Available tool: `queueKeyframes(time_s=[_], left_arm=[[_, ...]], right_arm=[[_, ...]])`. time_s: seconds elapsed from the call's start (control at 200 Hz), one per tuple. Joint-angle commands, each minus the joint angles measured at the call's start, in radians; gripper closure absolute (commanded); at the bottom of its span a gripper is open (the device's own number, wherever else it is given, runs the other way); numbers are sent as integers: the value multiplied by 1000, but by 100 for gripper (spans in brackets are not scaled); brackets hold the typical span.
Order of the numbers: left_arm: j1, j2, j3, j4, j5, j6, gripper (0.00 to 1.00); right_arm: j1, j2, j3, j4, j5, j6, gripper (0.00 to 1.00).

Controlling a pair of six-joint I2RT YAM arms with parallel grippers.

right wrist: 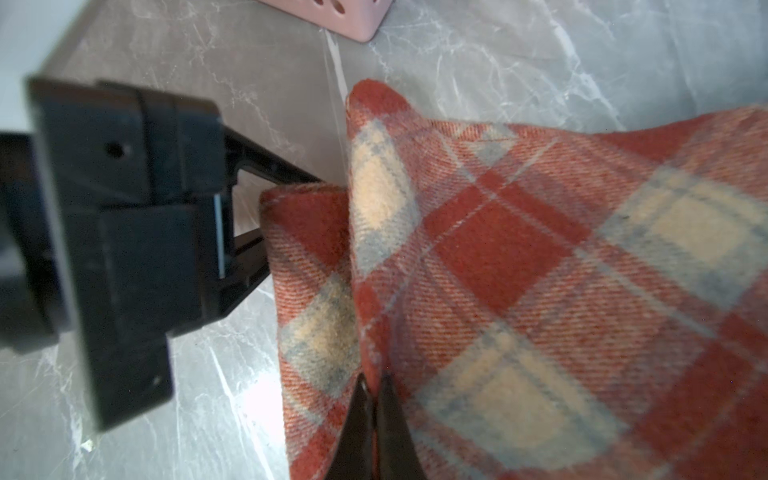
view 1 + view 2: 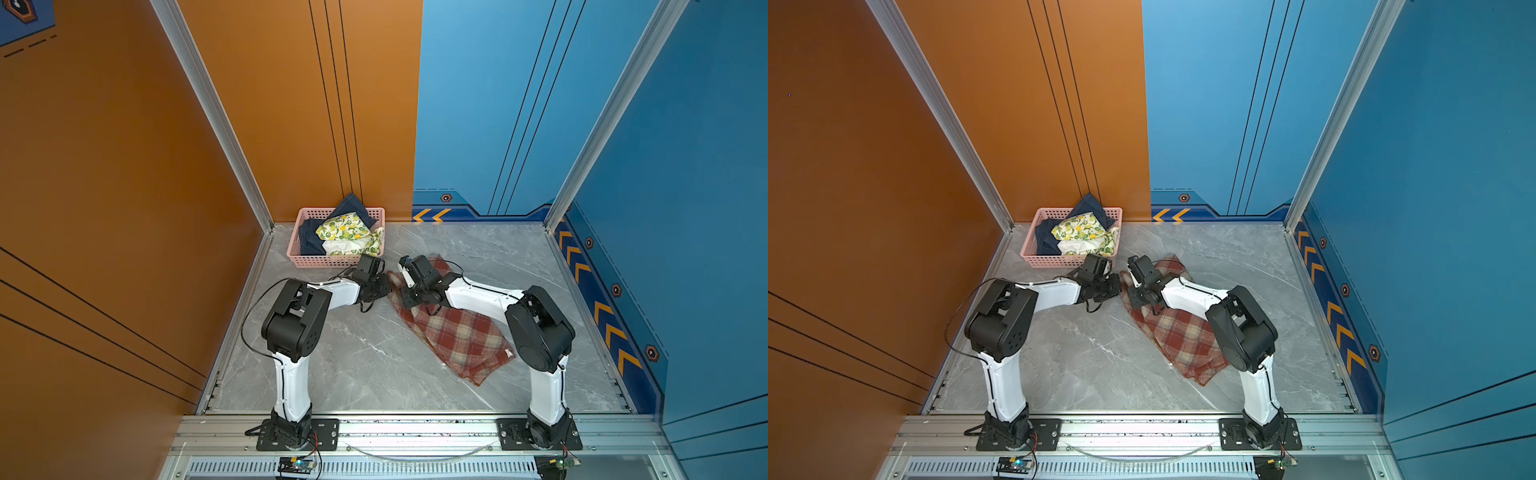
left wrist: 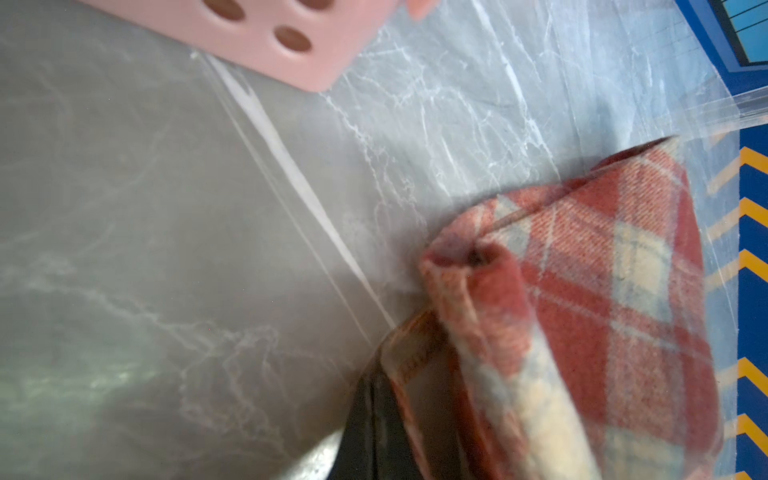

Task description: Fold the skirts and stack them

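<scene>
The left fingers (image 3: 361,424) and right fingers (image 1: 360,415) each pinch the plaid skirt (image 2: 457,336), their tips buried in its folds. The skirt lies on the bench (image 2: 353,357), its long axis diagonal from the pinched far end toward the near right. The right arm (image 2: 482,295) partly hides it.
</scene>
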Motion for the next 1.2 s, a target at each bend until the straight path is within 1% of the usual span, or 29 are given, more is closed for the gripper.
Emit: queueKeyframes(time_s=[0.0,0.165,0.195,0.295,0.446,0.481,0.516,0.541,0.551,0.571,0.666,0.856,0.961,1.192], left_arm=[[18,-29,-46,-47,1,-22,100],[39,-97,-105,-57,7,-60,100],[42,-112,-144,-55,12,-71,100],[51,-160,-187,-40,29,-100,100],[68,-202,-225,7,95,-166,72],[70,-210,-233,21,107,-181,69],[71,-216,-235,24,114,-195,67],[70,-220,-235,26,120,-202,67],[70,-220,-236,30,124,-206,67],[71,-223,-237,36,128,-212,67],[72,-228,-248,68,136,-246,66],[74,-256,-276,107,155,-294,67],[70,-285,-286,109,147,-295,69],[61,-294,-293,107,144,-293,71]], right_arm=[[0,-59,-27,34,-19,28,100],[-6,-64,-23,40,-16,32,100],[-6,-65,-23,41,-16,32,100],[-6,-68,-24,48,-18,36,100],[-6,-73,-25,49,-22,40,100],[-6,-74,-27,49,-19,40,100],[-6,-76,-29,49,-17,40,100],[-6,-77,-30,50,-17,39,100],[-29,-78,-30,49,-18,40,100],[-36,-79,-32,49,-18,41,100],[-38,-85,-34,50,-17,41,100],[-38,-89,-39,43,-17,45,100],[-35,-91,-43,40,-17,45,100],[-23,-92,-55,37,-11,52,100]])
